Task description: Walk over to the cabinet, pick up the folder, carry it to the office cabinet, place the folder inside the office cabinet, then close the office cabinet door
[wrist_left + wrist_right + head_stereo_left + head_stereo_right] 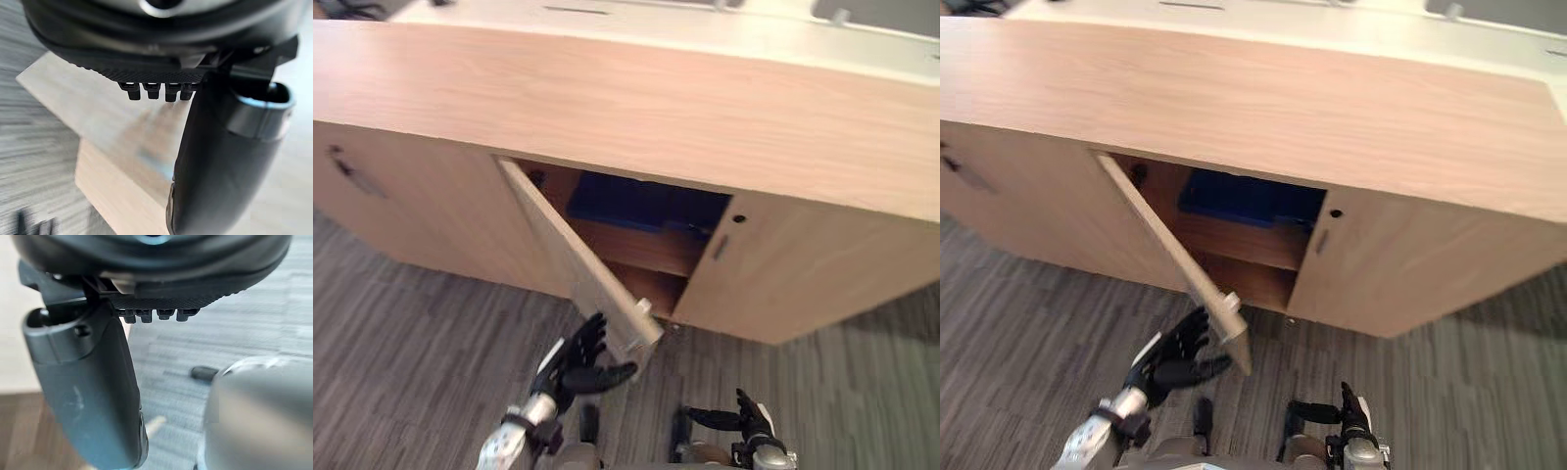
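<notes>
One door (578, 255) of the office cabinet (636, 108) is standing wide open, angling out from the cabinet's front toward the robot. A small pale fitting (644, 306) is showing near the door's free edge. Inside the cabinet's open compartment the blue folder (636, 206) is lying flat on the upper shelf (641, 250), set back from the shelf's front edge. Neither hand is touching it. On the right side of that opening the cabinet's neighbouring door (803, 274) is sitting shut, with a dark keyhole (738, 218) near its upper corner.

In front of the cabinet, the left hand (576, 364) is hovering just beside the outer face of the open door, at the door's free edge. Its fingers (154, 91) are reaching out straight and spread, its thumb is pointing under the door's lower corner, and it is gripping nothing. Whether the fingertips are actually resting on the wood cannot be told.

Further out from the cabinet, low over the grey striped carpet (411, 333), the right hand (749, 419) is hanging idle. Its fingers are loose, its thumb is stretched sideways, and it is holding nothing.
</notes>
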Robot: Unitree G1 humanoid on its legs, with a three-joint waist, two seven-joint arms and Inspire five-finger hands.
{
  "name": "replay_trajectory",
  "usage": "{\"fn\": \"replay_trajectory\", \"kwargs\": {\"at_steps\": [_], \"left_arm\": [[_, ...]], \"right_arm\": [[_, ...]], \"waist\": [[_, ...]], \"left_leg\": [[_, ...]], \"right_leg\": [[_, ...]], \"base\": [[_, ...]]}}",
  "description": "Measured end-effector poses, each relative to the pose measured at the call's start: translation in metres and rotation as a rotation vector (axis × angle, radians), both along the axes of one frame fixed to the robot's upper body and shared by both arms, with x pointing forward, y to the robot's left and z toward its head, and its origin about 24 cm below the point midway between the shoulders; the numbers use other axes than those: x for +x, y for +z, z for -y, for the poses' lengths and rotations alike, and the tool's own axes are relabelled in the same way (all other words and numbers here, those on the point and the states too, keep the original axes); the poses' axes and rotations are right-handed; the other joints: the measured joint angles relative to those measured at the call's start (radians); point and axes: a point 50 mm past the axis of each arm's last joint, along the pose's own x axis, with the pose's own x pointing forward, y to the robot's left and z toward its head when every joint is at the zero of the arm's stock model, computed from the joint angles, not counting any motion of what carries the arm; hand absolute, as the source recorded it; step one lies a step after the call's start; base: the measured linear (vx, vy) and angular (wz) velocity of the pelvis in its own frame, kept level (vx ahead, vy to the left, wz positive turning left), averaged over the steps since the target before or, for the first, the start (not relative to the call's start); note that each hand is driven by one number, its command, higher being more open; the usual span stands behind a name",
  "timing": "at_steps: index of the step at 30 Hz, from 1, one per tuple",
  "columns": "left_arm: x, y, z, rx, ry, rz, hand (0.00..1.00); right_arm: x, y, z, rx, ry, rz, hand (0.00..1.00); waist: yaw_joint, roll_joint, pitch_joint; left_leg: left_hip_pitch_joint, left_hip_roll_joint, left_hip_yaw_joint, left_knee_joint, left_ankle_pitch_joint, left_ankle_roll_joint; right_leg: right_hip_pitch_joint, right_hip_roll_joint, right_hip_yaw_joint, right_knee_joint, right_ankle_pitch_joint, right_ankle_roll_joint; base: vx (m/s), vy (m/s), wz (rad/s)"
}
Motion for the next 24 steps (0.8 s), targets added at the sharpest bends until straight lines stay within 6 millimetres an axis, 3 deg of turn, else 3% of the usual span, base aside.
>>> {"fn": "replay_trajectory", "kwargs": {"at_steps": [3, 6, 11, 18, 21, 24], "left_arm": [[0.038, 0.007, 0.003, 0.128, 0.088, 0.064, 1.00], [0.061, 0.010, -0.002, 0.234, 0.167, 0.086, 1.00], [0.082, 0.011, -0.025, 0.328, 0.318, 0.071, 1.00], [0.065, -0.009, -0.037, 0.350, 0.363, -0.022, 1.00], [0.038, -0.030, -0.039, 0.327, 0.357, -0.117, 1.00], [-0.003, -0.056, -0.036, 0.287, 0.350, -0.246, 1.00]], "right_arm": [[-0.003, 0.000, 0.004, -0.017, -0.015, -0.006, 1.00], [-0.002, 0.001, 0.005, -0.019, -0.034, 0.000, 1.00], [0.000, 0.002, 0.008, -0.022, -0.067, 0.013, 1.00], [-0.007, 0.000, 0.015, -0.025, -0.105, -0.022, 1.00], [-0.010, 0.000, 0.017, -0.026, -0.125, -0.029, 1.00], [-0.006, 0.002, 0.021, -0.029, -0.146, -0.014, 1.00]], "waist": [[-0.027, 0.002, 0.001], [-0.042, 0.005, 0.003], [-0.065, 0.009, 0.006], [-0.073, 0.023, 0.013], [-0.074, 0.030, 0.011], [-0.070, 0.042, 0.003]], "left_leg": [[0.016, 0.006, 0.023, 0.001, -0.003, -0.001], [0.033, 0.007, 0.031, 0.001, -0.005, -0.004], [0.060, 0.005, 0.057, 0.019, -0.034, -0.001], [0.077, 0.002, 0.088, 0.038, -0.052, 0.001], [0.095, 0.005, 0.089, 0.034, -0.056, -0.002], [0.103, 0.005, 0.089, 0.025, -0.057, -0.002]], "right_leg": [[0.011, 0.012, 0.021, -0.018, 0.013, -0.007], [0.029, 0.012, 0.024, -0.024, 0.013, -0.007], [0.044, 0.005, 0.055, -0.024, 0.016, -0.004], [0.055, 0.007, 0.084, -0.035, 0.028, -0.006], [0.077, 0.013, 0.083, -0.050, 0.029, -0.006], [0.086, 0.015, 0.082, -0.059, 0.029, -0.005]], "base": [[0.12, -0.024, -0.24], [0.06, -0.019, -0.07], [-0.02, 0.015, -0.19], [-0.05, -0.003, -0.14], [0.00, 0.000, 0.00], [0.01, -0.006, 0.00]]}}
